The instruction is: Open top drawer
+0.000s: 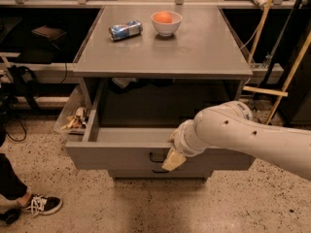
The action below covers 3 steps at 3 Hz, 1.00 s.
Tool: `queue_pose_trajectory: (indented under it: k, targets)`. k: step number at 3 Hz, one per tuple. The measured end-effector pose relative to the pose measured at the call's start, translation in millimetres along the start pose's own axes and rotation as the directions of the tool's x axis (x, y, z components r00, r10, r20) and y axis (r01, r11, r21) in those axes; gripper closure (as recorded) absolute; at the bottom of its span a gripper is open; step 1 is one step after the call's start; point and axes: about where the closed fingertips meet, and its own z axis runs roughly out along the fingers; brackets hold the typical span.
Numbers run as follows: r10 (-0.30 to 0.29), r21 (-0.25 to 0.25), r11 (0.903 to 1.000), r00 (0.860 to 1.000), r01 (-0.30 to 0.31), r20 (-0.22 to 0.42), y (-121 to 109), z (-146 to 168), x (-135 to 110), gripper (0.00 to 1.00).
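The claw (173, 160) sits against the front of the top drawer (112, 157), just right of its small black handle (155, 157). The white arm (243, 132) reaches in from the right, across the drawer's right half. The claw is shut, but we cannot tell whether it has hold of the handle.

The top drawer stands pulled well out from under the table (194, 52). Just below its front we see the handle of a lower drawer (158, 171). Behind the drawer, up on the table, are a can (125, 30) lying on its side and a bowl (166, 27) holding something orange. Left of the drawer is a bin (65, 118) of scraps, and further left a shoe (44, 205).

We judge the opening nearly done. A harder pull could run the drawer to the end of its travel and jerk the whole table, setting the can rolling. A loose hold could slip off that small handle
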Motion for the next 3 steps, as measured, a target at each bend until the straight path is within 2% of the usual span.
queue_pose_trajectory:
  k: [3]
  targets:
    - [0.006, 0.014, 0.9999, 1.0, -0.007, 0.005, 17.6, -5.2, 4.5, 1.0]
